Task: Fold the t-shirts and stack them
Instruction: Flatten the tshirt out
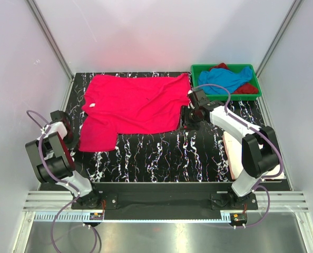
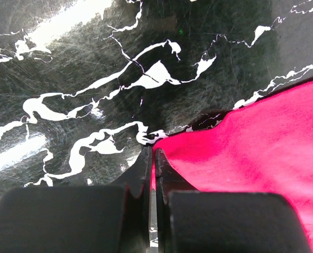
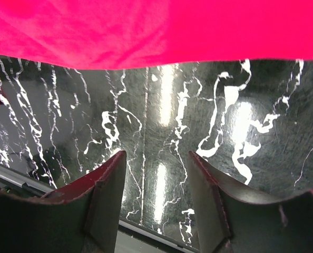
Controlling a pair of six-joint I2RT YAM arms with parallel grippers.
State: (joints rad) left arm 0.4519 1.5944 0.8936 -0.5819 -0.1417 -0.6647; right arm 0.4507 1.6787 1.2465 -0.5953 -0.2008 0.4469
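bright overhead light glares off the tabletop (image 3: 162,89).

On table (image 1: 167,153), spread t-shirt (image 1: 135,103) lies far left. Tray (image 1: 198,71) far right, bunched t-shirts (image 1: 230,79) in it. Folded t-shirt (image 1: 231,152) near right. Left gripper (image 2: 152,154) at spread t-shirt's near-left corner, right gripper (image 3: 156,158) just near of its right edge.

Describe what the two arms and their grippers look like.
Both the left arm and the right arm have black joints with white shells, and a lilac cable loops along each. The left gripper and right gripper have dark, wedge-shaped fingers.
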